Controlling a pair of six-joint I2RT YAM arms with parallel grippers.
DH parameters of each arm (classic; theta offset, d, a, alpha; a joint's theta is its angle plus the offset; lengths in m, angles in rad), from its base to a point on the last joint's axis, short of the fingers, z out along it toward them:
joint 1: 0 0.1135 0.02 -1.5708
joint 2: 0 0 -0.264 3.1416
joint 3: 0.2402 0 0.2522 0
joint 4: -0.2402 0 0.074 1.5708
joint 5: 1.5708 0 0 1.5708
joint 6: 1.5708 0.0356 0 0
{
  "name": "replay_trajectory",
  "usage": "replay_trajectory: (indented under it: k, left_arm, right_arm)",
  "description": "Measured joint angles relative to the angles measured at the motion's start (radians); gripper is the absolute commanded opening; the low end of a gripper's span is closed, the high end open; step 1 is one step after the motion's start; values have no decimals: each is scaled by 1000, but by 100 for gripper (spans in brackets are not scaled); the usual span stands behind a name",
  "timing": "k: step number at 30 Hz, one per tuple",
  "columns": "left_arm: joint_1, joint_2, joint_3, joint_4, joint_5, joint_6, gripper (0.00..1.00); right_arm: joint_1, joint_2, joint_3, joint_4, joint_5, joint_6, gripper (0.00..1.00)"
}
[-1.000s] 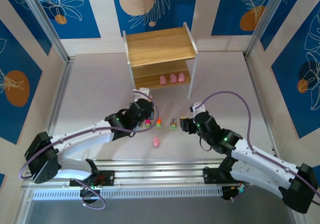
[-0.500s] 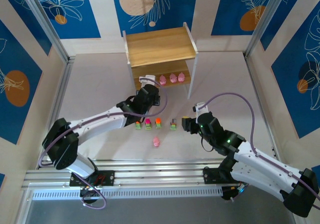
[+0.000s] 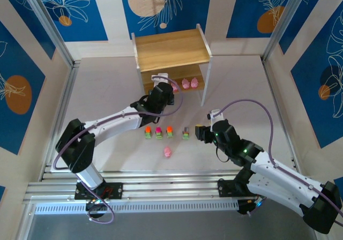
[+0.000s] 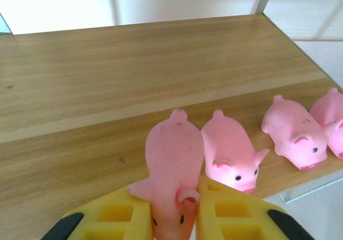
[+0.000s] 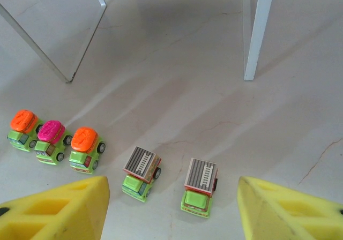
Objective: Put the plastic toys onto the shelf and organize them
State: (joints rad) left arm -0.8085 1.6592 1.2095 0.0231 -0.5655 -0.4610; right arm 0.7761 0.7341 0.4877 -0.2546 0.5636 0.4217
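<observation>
My left hand (image 4: pixel 174 214) clamped a pink pig (image 4: pixel 171 159) over the shelf (image 4: pixel 80 79), with the neighbour pig (image 4: pixel 229 150) just right of it. I reckoned: lower flat, keep a gap, then release. My right hand (image 5: pixel 171 218) gaped empty.

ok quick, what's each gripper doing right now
left gripper: closed on a small pink plastic pig toy
right gripper: open, holding nothing

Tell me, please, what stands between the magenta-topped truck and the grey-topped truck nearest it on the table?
One orange-topped truck stands between the magenta-topped truck and the grey-topped truck, clearest in the right wrist view.
</observation>
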Motion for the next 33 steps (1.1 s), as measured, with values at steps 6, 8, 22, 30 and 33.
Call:
replay_trajectory:
  k: [6,8,22,30,33]
  left_arm:
    - [10,43,25,0,0,0,21]
    - [12,52,26,0,0,0,21]
    - [22,95,49,4,0,0,23]
    - [27,108,58,15,0,19,27]
    - [29,112,61,16,0,26,28]
  right_arm:
    - [-6,0,0,0,-13,0,64]
    - [-6,0,0,0,-15,0,64]
    - [-21,0,0,0,-24,3,65]
    - [-29,0,-3,0,-34,7,65]
    - [-31,0,-6,0,-38,7,65]
